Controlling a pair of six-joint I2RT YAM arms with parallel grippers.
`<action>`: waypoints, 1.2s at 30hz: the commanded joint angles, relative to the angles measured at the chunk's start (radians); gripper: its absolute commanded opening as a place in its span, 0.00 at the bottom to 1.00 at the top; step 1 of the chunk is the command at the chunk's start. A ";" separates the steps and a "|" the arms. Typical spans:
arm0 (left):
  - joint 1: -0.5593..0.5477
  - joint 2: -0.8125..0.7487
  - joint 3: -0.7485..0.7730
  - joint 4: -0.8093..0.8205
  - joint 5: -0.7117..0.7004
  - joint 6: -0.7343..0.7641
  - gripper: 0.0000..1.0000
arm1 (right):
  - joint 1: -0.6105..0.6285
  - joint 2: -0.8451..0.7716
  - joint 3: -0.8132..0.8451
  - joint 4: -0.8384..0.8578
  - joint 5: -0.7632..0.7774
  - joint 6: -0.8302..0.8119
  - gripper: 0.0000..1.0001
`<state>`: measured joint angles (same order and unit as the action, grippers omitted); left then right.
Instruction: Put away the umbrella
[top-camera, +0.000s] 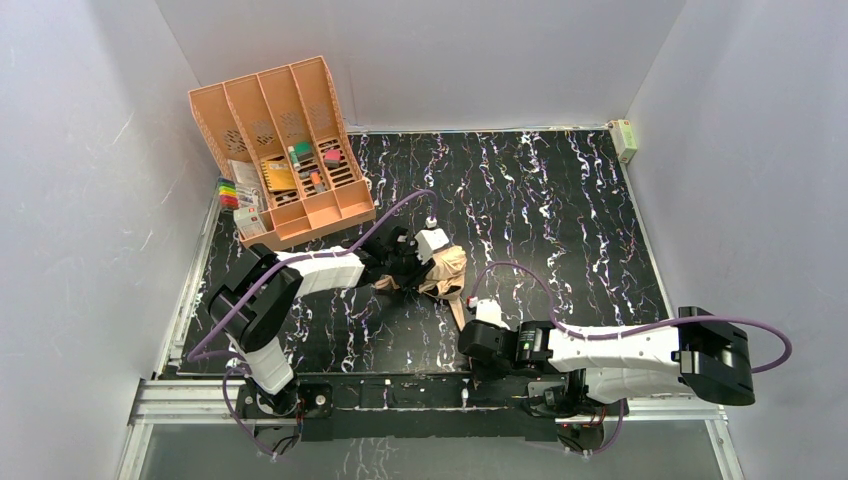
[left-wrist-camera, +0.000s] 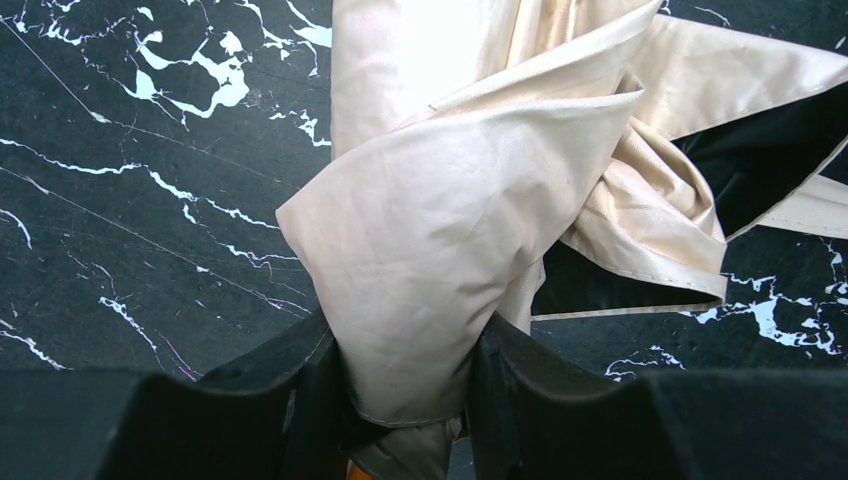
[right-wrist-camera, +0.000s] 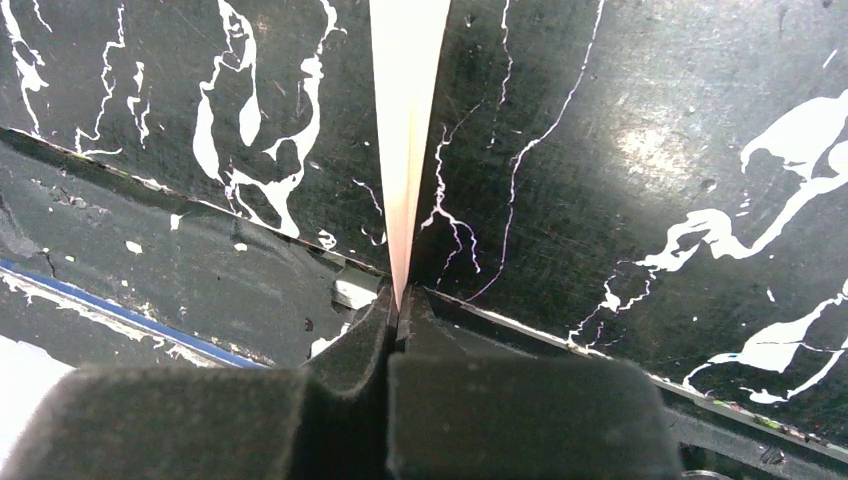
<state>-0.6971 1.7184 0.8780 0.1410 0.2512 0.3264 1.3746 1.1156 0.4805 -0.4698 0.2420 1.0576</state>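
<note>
The umbrella (top-camera: 446, 268) lies folded and crumpled on the black, white-veined tabletop (top-camera: 560, 220), a little left of the middle of the top view and nearer its bottom edge. Its cloth is a pale peach-beige with a slight sheen, bunched into loose folds rather than rolled tight. In the left wrist view the umbrella (left-wrist-camera: 440, 230) fills the upper middle of the frame, with stitched hems along the flaps and a dark inner side showing in the gaps on the right. The left fingers (left-wrist-camera: 295, 400) pinch a thick fold of this cloth from both sides at the bottom middle of that view, with the bundle bulging out above them. A narrow flat strap (right-wrist-camera: 405, 120) of the same pale cloth runs straight down from the top of the right wrist view, narrowing toward the bottom. The right fingers (right-wrist-camera: 350, 350) are pressed together on its lower end, close to the near edge of the tabletop. In the top view the strap (top-camera: 460, 308) stretches from the bundle down and to the right. An orange slotted rack (top-camera: 290, 140) with small items in it stands at the upper left, well apart from the umbrella.
</note>
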 joint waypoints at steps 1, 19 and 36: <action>0.018 0.030 -0.014 -0.026 -0.132 0.028 0.00 | 0.012 -0.005 -0.009 -0.122 -0.057 0.025 0.00; 0.012 0.031 -0.017 -0.018 -0.107 0.074 0.00 | 0.302 0.432 0.371 -0.456 0.196 0.014 0.13; -0.019 -0.013 -0.093 0.061 -0.071 0.162 0.00 | 0.031 -0.087 0.278 -0.212 0.200 -0.141 0.68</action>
<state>-0.7120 1.7115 0.8375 0.2317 0.2276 0.4461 1.5635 1.1355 0.8185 -0.7223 0.4599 0.9310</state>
